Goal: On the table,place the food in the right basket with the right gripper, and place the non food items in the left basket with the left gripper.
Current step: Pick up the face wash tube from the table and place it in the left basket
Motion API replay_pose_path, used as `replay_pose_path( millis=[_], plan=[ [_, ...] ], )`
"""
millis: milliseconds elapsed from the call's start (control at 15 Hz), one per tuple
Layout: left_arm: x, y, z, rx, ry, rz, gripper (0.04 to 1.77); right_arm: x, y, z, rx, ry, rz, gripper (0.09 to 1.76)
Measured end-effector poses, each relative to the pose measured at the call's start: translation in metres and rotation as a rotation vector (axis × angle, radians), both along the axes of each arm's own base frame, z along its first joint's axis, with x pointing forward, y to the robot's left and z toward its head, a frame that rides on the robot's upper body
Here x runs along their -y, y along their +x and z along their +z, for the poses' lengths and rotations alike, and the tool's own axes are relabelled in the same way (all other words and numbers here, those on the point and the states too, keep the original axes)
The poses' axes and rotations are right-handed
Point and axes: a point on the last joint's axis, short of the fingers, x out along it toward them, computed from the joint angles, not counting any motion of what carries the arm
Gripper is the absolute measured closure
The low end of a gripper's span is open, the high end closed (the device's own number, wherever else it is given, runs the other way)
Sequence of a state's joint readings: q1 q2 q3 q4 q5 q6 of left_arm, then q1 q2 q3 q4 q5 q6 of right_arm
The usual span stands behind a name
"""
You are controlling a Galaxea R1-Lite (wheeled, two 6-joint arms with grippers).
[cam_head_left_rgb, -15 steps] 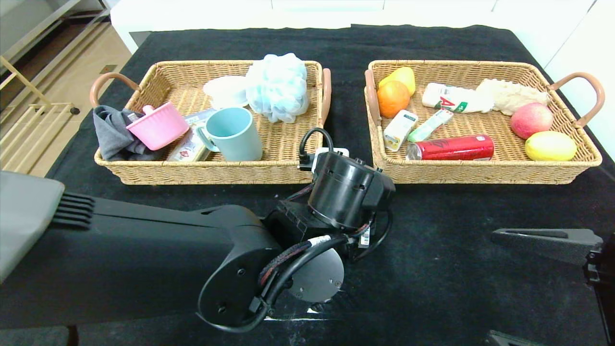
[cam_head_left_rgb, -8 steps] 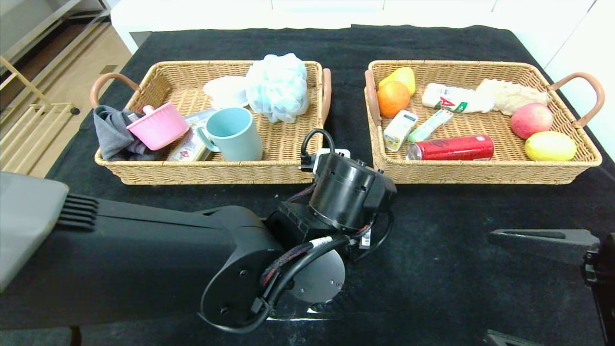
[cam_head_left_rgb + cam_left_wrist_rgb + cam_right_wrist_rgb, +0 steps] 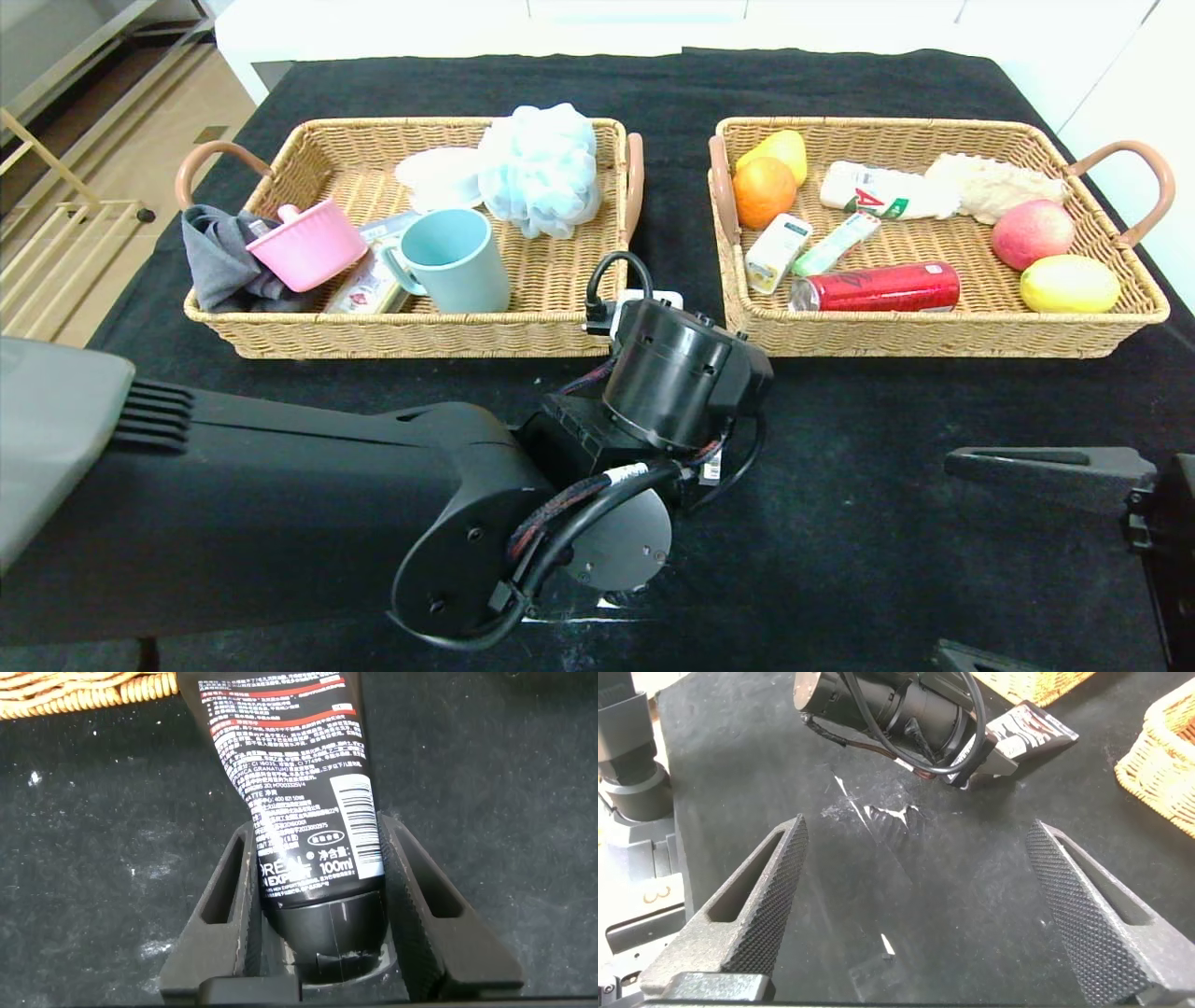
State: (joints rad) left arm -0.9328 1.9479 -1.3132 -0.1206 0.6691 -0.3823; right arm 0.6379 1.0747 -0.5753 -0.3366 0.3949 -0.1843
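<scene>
Right, the left gripper [image 3: 318,896], frame bottom, pinches the black tube [image 3: 304,793]; lift straight, clearing the left basket [image 3: 411,331] rim.

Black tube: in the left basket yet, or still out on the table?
Out. The black tube lies on the table beside the left basket, the left claw shut on its cap end.

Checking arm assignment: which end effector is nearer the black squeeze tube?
Left. The left end effector is clamped on the black squeeze tube; the right end effector hovers open, apart.
</scene>
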Motion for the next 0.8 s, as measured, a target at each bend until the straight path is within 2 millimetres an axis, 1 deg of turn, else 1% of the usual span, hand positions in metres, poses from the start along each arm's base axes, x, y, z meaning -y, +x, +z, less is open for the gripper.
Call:
replay_pose_path(
  millis=[400, 533, 667, 800],
  plan=[
    [-0.001, -0.004, 0.000, -0.004, 0.004, -0.005, 0.98, -0.001, -0.001, -0.001, 0.000, -0.001, 0.009, 0.14],
    [-0.004, -0.006, 0.003, -0.003, 0.000, -0.008, 0.98, 0.000, -0.002, 0.000, 0.002, 0.002, 0.010, 0.14],
    [-0.009, -0.012, 0.007, -0.002, -0.001, -0.016, 0.98, 0.000, -0.002, 0.001, 0.005, 0.006, 0.012, 0.14],
    [-0.014, -0.024, 0.011, 0.000, 0.000, -0.034, 0.98, 0.001, -0.003, 0.002, 0.008, 0.009, 0.012, 0.14]
  ],
)
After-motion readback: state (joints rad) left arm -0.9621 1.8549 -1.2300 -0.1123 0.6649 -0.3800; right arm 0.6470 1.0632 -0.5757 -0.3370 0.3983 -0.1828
